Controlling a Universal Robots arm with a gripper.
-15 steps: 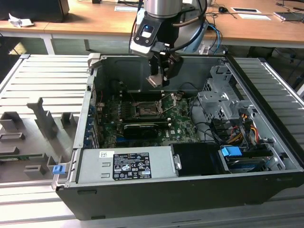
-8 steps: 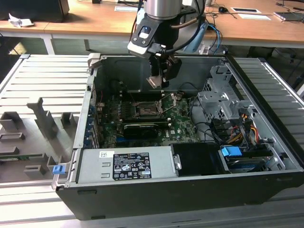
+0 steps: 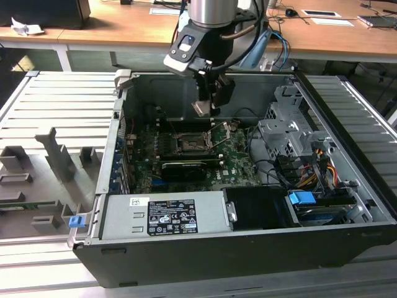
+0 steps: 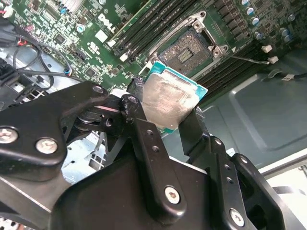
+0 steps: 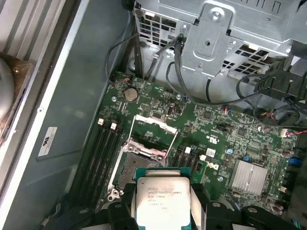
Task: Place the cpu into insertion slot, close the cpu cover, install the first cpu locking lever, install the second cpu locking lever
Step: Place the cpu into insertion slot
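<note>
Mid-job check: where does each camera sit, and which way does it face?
Exterior view: off the arm, looking down into the open computer case; the arm's wrist and gripper show.
First wrist view: on the arm, facing the motherboard; both fingers show.
Second wrist view: on the arm, facing the motherboard; black finger linkages show.
Shared: both wrist views show the gripped cpu and the insertion slot.

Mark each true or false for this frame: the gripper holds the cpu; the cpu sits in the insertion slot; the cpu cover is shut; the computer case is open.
The gripper holds the cpu: true.
The cpu sits in the insertion slot: false; it hangs above the circuit board and the slot is empty.
The cpu cover is shut: false; it stands swung open.
The computer case is open: true.
</note>
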